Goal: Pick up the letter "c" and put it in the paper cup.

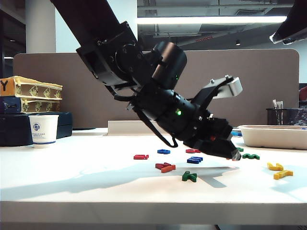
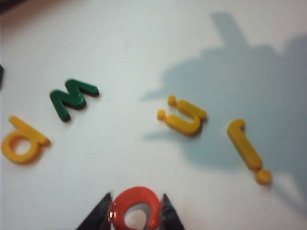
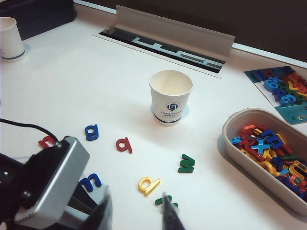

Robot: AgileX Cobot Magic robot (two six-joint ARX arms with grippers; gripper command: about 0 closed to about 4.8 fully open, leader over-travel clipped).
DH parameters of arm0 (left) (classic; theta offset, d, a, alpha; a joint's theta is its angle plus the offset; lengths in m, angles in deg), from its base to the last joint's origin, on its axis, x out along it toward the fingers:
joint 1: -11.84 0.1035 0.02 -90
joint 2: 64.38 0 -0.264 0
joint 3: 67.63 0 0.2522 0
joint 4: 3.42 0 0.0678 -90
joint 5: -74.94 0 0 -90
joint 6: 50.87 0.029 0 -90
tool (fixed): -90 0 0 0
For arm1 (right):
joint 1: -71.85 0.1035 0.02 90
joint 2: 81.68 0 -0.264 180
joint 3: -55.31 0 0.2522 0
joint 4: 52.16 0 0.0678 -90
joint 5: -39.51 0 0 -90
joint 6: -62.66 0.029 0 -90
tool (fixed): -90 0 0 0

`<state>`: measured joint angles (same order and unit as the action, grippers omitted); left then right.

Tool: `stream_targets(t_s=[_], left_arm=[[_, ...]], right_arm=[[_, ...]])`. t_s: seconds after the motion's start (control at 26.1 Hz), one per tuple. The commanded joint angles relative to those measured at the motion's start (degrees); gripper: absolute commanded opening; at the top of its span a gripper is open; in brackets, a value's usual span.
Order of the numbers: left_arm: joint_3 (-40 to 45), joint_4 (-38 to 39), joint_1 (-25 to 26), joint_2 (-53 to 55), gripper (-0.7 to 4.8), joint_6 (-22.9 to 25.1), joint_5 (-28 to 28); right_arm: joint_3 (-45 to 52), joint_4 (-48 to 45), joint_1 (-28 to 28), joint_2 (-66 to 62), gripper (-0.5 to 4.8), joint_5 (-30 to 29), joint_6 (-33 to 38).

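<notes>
The letter "c" (image 2: 135, 209) is pinched by its two outer sides in the left fingers (image 2: 135, 213), low over the desk (image 2: 144, 43). It looks light, stiff and slippery. The right fingers (image 3: 136, 211) are open, with the paper cup (image 3: 171, 98) ahead.

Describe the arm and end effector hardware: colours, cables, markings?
Left arm: glossy black housings, green indicator lights, a loose black cable, and a grey-white wrist camera block. Left end effector and right end effector each show dark, pointed fingers.
</notes>
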<state>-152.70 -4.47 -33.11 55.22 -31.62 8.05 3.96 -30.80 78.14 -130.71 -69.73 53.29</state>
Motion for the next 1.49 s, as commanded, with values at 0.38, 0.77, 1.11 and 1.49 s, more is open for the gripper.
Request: stream_targets(t_s=[0.38,0.77,1.11,1.49], left_arm=[[-9.6,0.8,0.7,-2.1,1.06,2.9,-3.0],[-16.5,1.6,5.3,-2.1,1.06,4.6,-6.4],[-18.9,0.5,7.3,-1.3,1.06,7.2,-7.0],[-29.5,-0.2,10.4,6.3,1.06,7.3,-7.5]], right_arm=[[-0.3,-0.5,0.0,0.2,1.31,0.1,-0.1],[-0.3,-0.5,0.7,0.6,1.31,0.2,-0.1],[-0.3,-0.3,0.7,0.5,1.31,0.2,-0.1],[-0.3,0.5,0.6,0.3,1.31,0.3,-0.1]])
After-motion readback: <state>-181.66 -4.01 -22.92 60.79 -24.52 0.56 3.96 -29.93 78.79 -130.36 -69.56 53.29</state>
